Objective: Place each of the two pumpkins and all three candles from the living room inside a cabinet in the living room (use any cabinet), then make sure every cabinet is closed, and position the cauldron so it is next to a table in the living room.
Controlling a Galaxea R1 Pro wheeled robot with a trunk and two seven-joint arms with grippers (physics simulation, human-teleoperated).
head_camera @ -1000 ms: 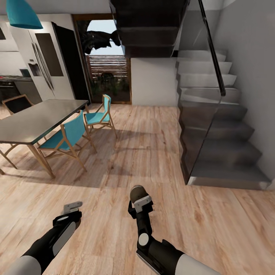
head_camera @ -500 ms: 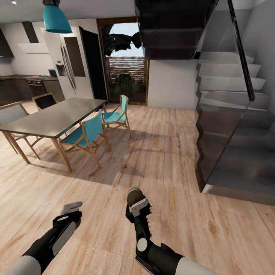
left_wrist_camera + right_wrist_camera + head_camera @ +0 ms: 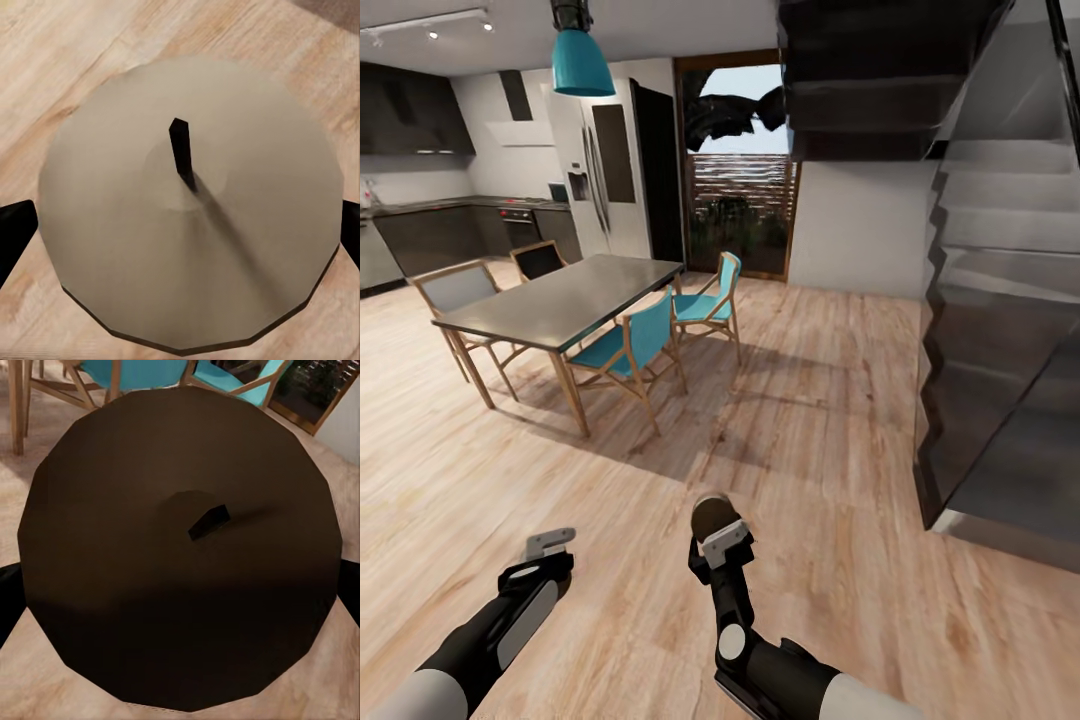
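Tan and smooth, the candle (image 3: 187, 225) in the left wrist view is a short fat round shape with a thin dark wick sticking up from its middle. A black finger (image 3: 15, 236) shows at each side of it, so the left claw is clamped on this candle, above the wooden floor (image 3: 45, 45).

In the right wrist view a second candle (image 3: 180, 562) looks dark brown because it sits in shadow. Its little wick leans over. The right claw is clamped on it too.

In the head view the left claw (image 3: 550, 543) is at the lower left and the right claw (image 3: 722, 535) at the lower middle, holding its candle (image 3: 709, 513) up. A grey dining table (image 3: 560, 300) with blue chairs (image 3: 635, 345) stands at the middle left.
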